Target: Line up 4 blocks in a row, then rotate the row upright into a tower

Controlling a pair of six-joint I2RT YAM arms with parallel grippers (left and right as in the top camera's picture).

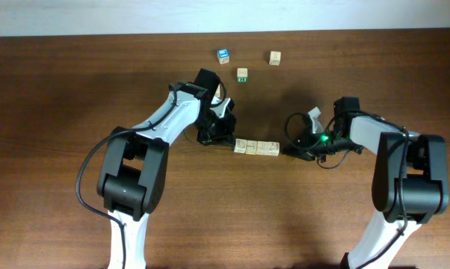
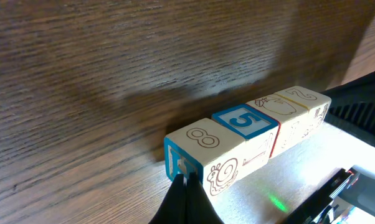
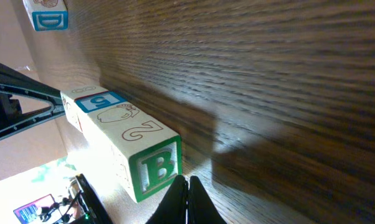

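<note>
Four blocks (image 1: 256, 148) lie in a touching row on the surface (image 1: 60, 90). At its "8" end sits the left claw (image 2: 187, 186), shut and empty; at its "B" end, the right claw (image 3: 186, 186), likewise shut.

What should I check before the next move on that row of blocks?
1. All four blocks in one touching row: ok.
2. Shut left gripper at the 8 block: ok.
3. Shut right gripper at the B block: ok.
4. Either gripper pressing its block: cannot tell.
5. Four spare cubes apart from the row: ok.
</note>
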